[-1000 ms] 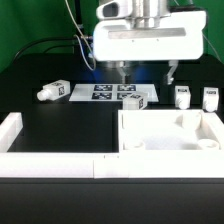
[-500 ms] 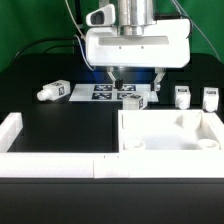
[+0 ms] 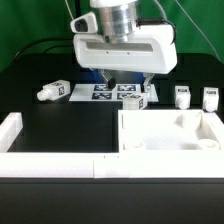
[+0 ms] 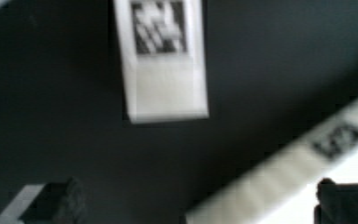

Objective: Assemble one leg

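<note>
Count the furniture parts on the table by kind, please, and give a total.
Legs: 4
Large white panel: 1
Total: 5

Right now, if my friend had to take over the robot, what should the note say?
Gripper: open and empty, fingers wide apart, hovering above the marker board.
Legs: all four are loose. The first leg lies at the exterior view's left. The second leg lies by the marker board, below the gripper. The third leg and fourth leg lie at the exterior view's right.
The white panel sits in front with no leg on it.
Done: nothing fitted yet.
Left: grab one leg, probably the second, and fit it to the panel.
</note>
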Available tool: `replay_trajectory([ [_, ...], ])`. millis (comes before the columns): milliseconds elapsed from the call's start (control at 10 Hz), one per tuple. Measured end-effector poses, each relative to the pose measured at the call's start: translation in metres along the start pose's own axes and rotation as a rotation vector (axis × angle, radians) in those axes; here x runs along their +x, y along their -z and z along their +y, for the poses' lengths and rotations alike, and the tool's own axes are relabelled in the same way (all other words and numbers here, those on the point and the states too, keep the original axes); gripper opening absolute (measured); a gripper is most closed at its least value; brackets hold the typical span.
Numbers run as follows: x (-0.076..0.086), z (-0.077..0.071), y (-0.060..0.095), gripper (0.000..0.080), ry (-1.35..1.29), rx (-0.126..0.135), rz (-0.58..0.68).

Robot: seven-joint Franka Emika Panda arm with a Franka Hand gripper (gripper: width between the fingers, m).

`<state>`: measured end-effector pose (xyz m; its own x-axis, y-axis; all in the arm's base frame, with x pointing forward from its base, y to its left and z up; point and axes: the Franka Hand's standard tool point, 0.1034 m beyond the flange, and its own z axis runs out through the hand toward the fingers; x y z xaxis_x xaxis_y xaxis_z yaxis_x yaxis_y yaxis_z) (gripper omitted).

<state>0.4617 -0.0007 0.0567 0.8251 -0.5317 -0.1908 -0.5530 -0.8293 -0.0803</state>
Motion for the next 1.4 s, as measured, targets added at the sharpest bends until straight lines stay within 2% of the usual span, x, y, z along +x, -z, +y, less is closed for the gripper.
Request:
replay_trajectory([
  [100,-0.001,-0.003,0.0,0.0649,0.006,0.001,-0.006],
  [300,-0.007,0.002,-0.001,0.0649,0.007,-0.009,-0.15],
  [400,-0.008,0.004,-0.003,0.0649,-0.006,-0.011,-0.236],
  [600,-0.013,0.01,-0.011,0.0649,-0.082,0.011,-0.494],
  [700,-0.01,0.011,-0.014,0.0649,-0.088,0.007,-0.564],
  [800,-0.008,0.008,-0.018,0.0649,-0.09,-0.009,-0.548],
  [900,-0.01,0.002,-0.016,0.0649,-0.073,-0.017,-0.527],
  [1000,-0.009,0.004,-0.017,0.0649,-0.074,-0.015,-0.529],
  [1200,-0.012,0.01,-0.026,0.0649,-0.115,0.001,-0.569],
  [1400,-0.018,0.015,-0.033,0.0649,-0.149,0.023,-0.677],
])
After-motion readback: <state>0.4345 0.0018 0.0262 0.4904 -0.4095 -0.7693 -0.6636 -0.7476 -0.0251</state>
